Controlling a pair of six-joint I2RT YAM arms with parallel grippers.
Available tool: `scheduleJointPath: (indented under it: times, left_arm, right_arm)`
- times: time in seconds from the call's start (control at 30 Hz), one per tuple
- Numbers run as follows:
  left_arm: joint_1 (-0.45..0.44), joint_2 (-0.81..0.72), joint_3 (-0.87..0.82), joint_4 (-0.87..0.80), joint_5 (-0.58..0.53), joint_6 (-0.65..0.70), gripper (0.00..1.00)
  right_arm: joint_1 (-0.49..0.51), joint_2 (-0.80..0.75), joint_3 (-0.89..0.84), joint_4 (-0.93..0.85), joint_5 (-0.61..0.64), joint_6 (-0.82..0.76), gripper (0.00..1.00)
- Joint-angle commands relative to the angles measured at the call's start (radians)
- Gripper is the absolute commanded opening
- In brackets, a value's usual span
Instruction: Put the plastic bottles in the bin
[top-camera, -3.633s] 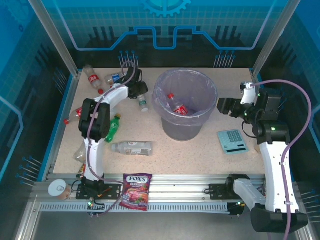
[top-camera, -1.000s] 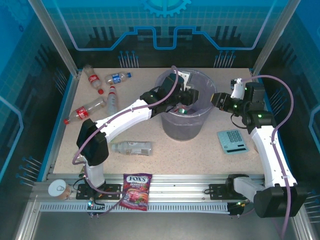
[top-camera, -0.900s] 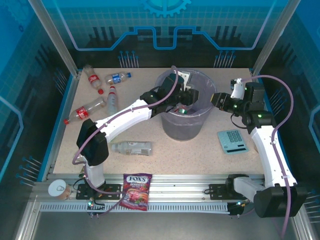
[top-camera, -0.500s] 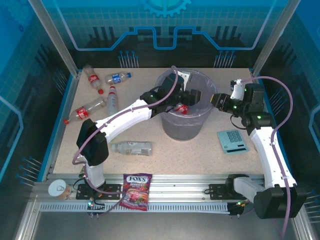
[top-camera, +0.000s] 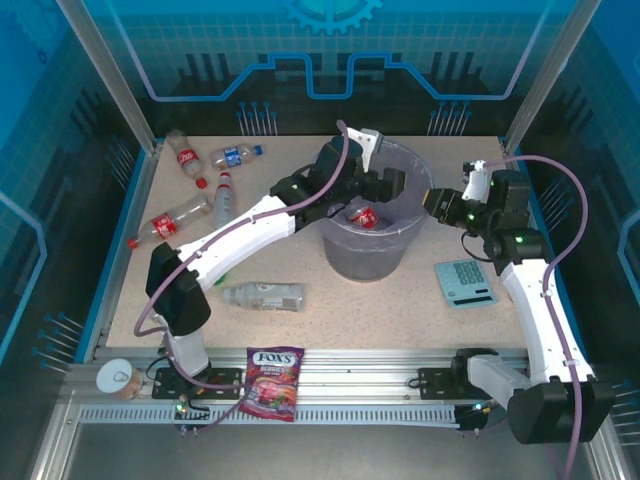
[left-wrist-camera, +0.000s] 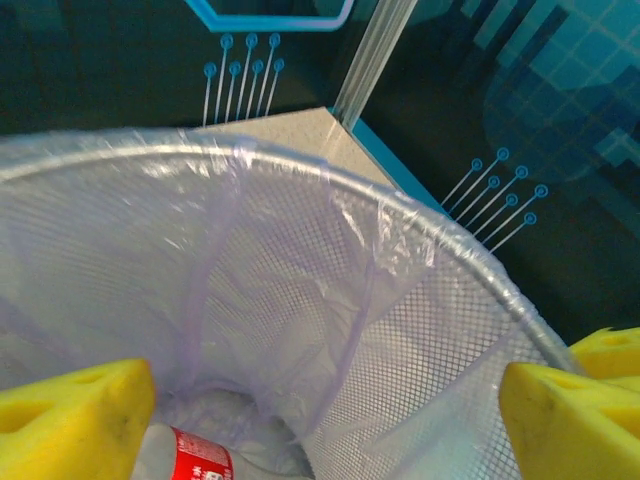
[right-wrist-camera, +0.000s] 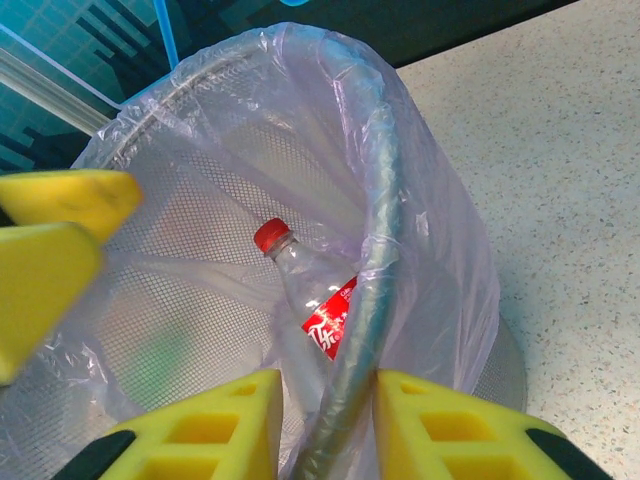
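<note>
Across the table (top-camera: 400, 315), the bin (top-camera: 365, 262) stands centre-far, lilac liner in, and a red-labelled bottle (right-wrist-camera: 310, 300) lies at its bottom. More plastic bottles (top-camera: 185, 158) are scattered far left, with a white-labelled bottle (top-camera: 265, 295) nearer. They look light, thin-walled, slick and crushable, so take one mid-body, gently. The right pincer (right-wrist-camera: 325, 420) clamps the bin's rim. The left pincer (left-wrist-camera: 325, 415) hangs spread wide and empty over the bin's mouth.

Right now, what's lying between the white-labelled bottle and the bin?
Nothing. The top view shows bare speckled tabletop running from the white-labelled bottle to the bin.
</note>
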Motion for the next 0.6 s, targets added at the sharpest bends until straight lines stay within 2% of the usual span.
scheduleJointPath:
  times: [0.0, 0.13, 0.23, 0.3, 0.47, 0.57]
  left_arm:
    - [-0.004, -0.095, 0.063, -0.041, -0.066, 0.083, 0.94]
    - [0.004, -0.157, 0.098, -0.158, -0.159, 0.156, 0.99]
    - [0.033, -0.237, 0.043, -0.229, -0.228, 0.179, 0.99]
    - [0.087, -0.303, -0.027, -0.283, -0.229, 0.136, 0.99]
    - [0.287, -0.490, -0.254, -0.471, -0.152, -0.053, 0.96]
    - [0.352, -0.593, -0.376, -0.581, -0.186, -0.096, 0.94]
  right_arm:
    - [0.019, -0.016, -0.015, 0.032, -0.012, 0.004, 0.30]
    - [0.022, -0.016, -0.012, 0.042, -0.023, 0.011, 0.30]
    - [0.030, -0.026, -0.008, 0.045, -0.023, 0.012, 0.30]
    - [0.034, -0.031, -0.007, 0.045, -0.026, 0.012, 0.30]
    - [0.041, -0.038, -0.007, 0.044, -0.035, 0.012, 0.30]
    - [0.051, -0.039, -0.006, 0.040, -0.039, 0.009, 0.32]
